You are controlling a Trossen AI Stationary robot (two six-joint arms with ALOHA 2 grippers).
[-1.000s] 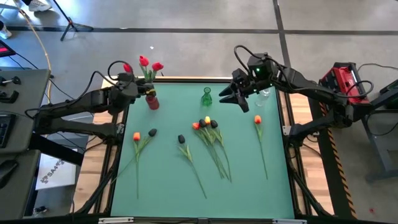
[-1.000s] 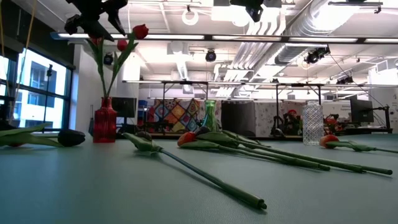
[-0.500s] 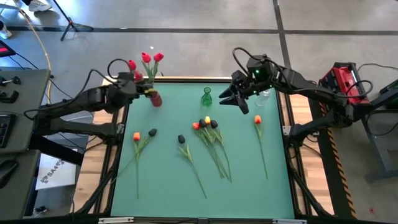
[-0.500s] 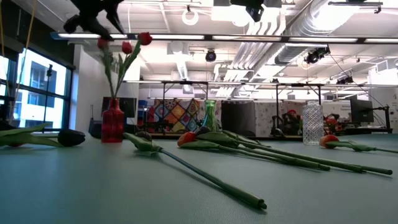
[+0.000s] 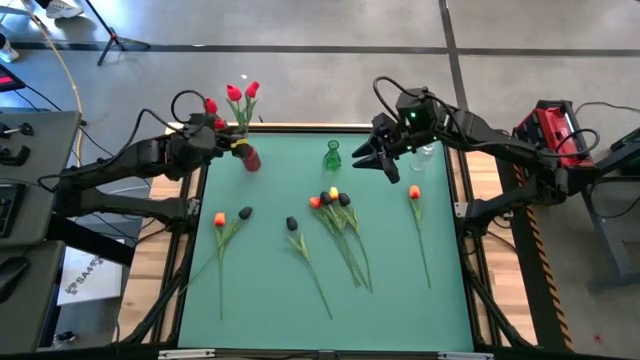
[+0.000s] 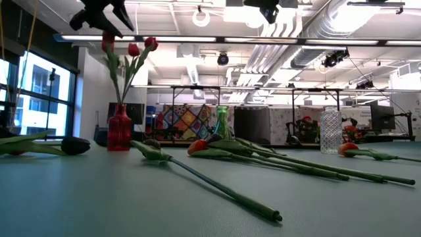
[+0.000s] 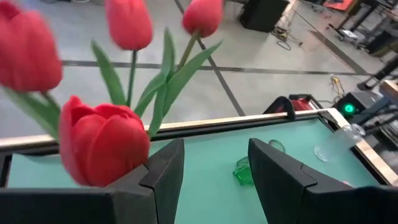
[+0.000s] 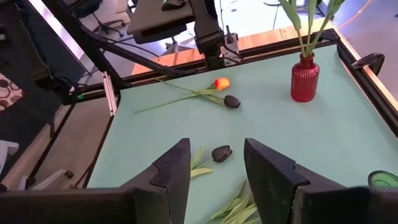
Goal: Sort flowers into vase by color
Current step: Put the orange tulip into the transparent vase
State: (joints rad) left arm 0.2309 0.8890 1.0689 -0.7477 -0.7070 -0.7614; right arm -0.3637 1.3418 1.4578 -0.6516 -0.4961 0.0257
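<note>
Where table rim [image 5: 300,129] nears: red vase [image 5: 249,159]

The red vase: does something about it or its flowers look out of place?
No. The red vase stands upright at the table's far left corner with red tulips in it. The left gripper hovers beside them, jaws open and empty.

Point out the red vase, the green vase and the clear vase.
red vase [image 5: 249,158], high view, on its body.
green vase [image 5: 332,156], high view, on its body.
clear vase [image 6: 330,131], low view, middle of its body.
</note>
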